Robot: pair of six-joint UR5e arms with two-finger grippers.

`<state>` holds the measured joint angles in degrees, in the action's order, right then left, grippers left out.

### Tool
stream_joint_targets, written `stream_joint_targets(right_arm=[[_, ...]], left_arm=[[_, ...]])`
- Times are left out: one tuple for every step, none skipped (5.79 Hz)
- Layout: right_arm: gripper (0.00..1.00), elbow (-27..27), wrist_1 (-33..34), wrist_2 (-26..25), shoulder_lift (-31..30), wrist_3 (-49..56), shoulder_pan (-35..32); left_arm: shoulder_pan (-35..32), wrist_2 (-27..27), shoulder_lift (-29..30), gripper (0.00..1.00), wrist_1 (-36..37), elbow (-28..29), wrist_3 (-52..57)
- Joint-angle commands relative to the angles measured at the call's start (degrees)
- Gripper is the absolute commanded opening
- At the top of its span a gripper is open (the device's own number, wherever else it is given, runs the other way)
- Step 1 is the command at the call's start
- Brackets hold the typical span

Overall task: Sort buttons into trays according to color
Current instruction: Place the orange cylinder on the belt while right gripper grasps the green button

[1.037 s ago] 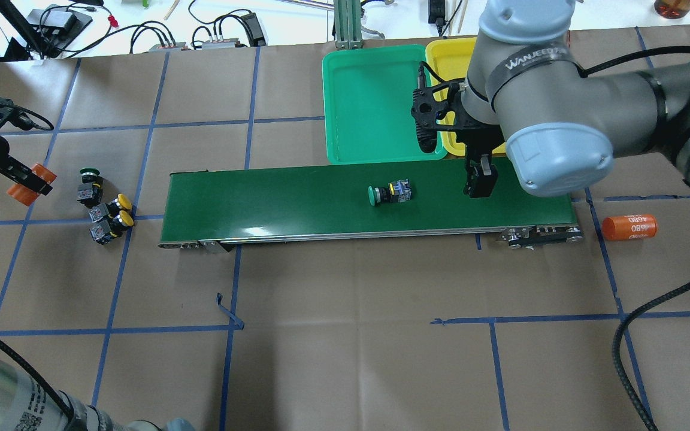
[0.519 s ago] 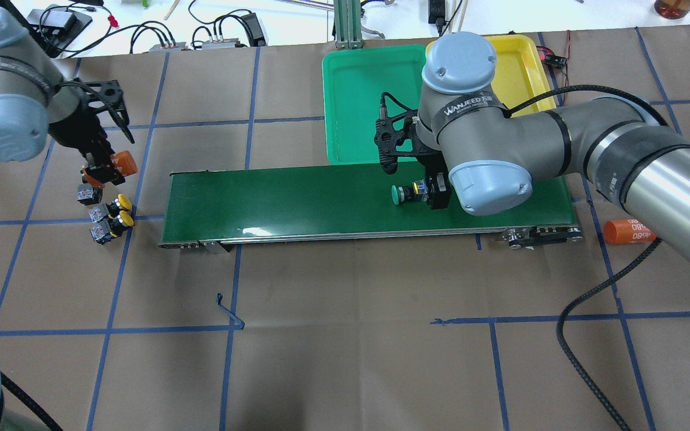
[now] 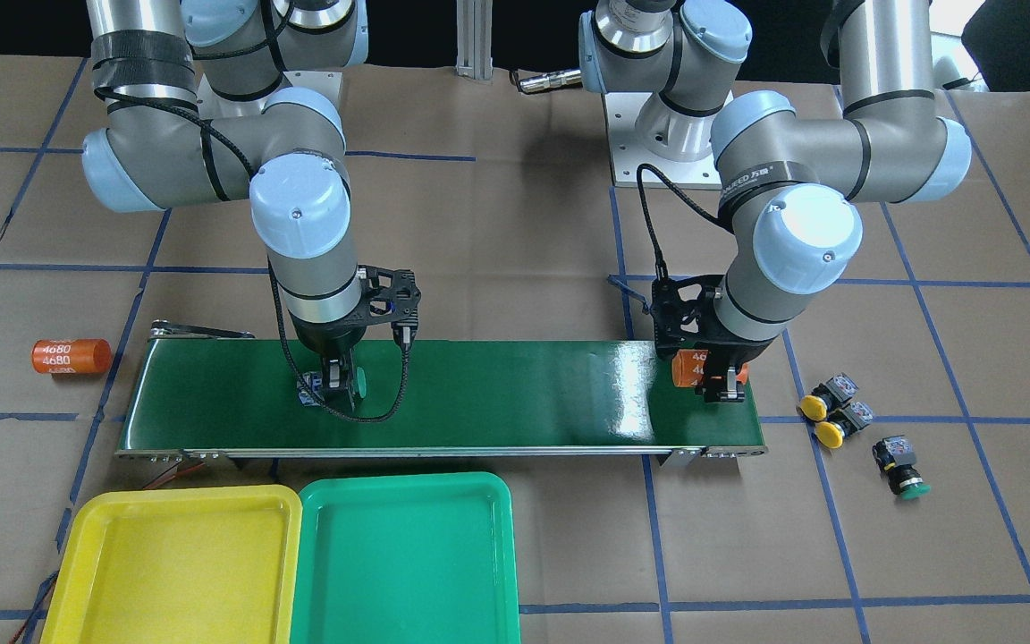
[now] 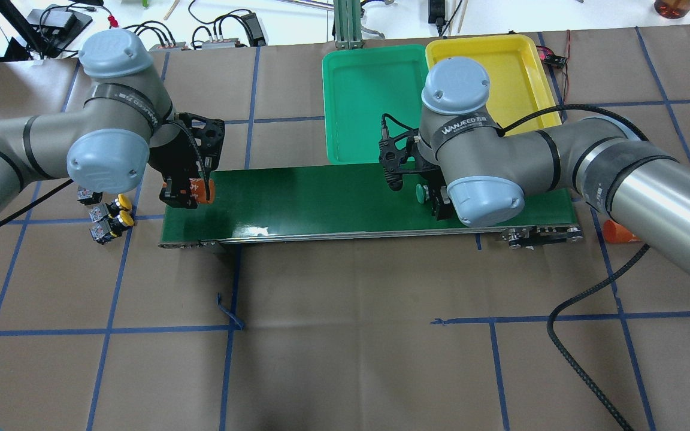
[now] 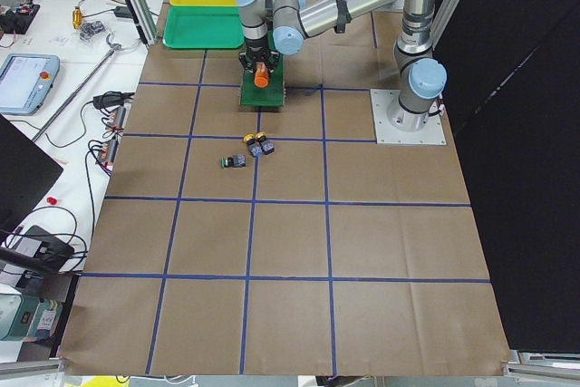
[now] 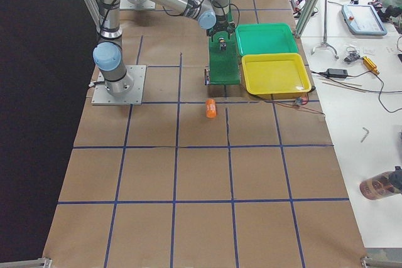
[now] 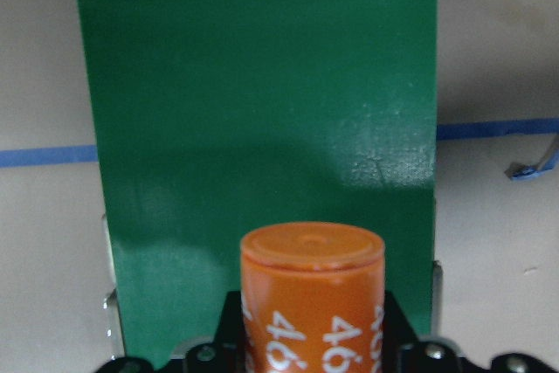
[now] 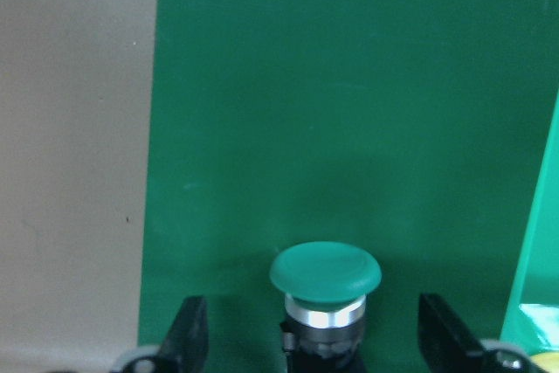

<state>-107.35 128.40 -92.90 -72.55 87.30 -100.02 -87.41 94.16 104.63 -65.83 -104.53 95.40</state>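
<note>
A green button (image 4: 421,193) lies on its side on the conveyor belt (image 4: 321,197). My right gripper (image 4: 436,200) is open and straddles it. In the right wrist view its fingers (image 8: 188,338) stand clear on both sides of the button (image 8: 325,270). My left gripper (image 4: 189,193) is shut on an orange "4680" cylinder (image 7: 312,303) over the belt's left end. Two yellow buttons (image 3: 812,408) (image 3: 828,434) and a second green button (image 3: 904,478) lie on the table off that end. The green tray (image 4: 363,96) and the yellow tray (image 4: 518,72) stand side by side beyond the belt.
A second orange cylinder (image 3: 71,356) lies on the table off the belt's right end, half hidden by my right arm in the overhead view. Cables and a metal post stand past the trays at the far edge.
My left arm has swung right, carrying the orange cylinder from beside the loose buttons to over the belt's left end. The green button has moved right along the belt between my right gripper's fingers.
</note>
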Motion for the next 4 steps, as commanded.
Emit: stream_joint_targets(right_arm=[[0.59, -1.6, 0.9, -0.3, -0.4, 4.3, 3.4], [0.23, -1.6, 0.6, -2.4, -0.7, 5.8, 5.5], [0.08, -1.6, 0.5, -4.1, -0.8, 6.1, 6.4], [0.04, -1.1, 0.5, -4.0, -1.8, 6.8, 6.6]], left_arm=[[-0.5, 0.1, 0.2, 0.73, 1.6, -1.8, -1.2], [-0.1, 0.1, 0.1, 0.84, 1.6, -1.0, -1.3], [0.9, 0.3, -1.3, 0.85, 1.4, -0.5, -2.0], [6.6, 0.5, -2.2, 0.85, 1.4, -0.8, -9.9]])
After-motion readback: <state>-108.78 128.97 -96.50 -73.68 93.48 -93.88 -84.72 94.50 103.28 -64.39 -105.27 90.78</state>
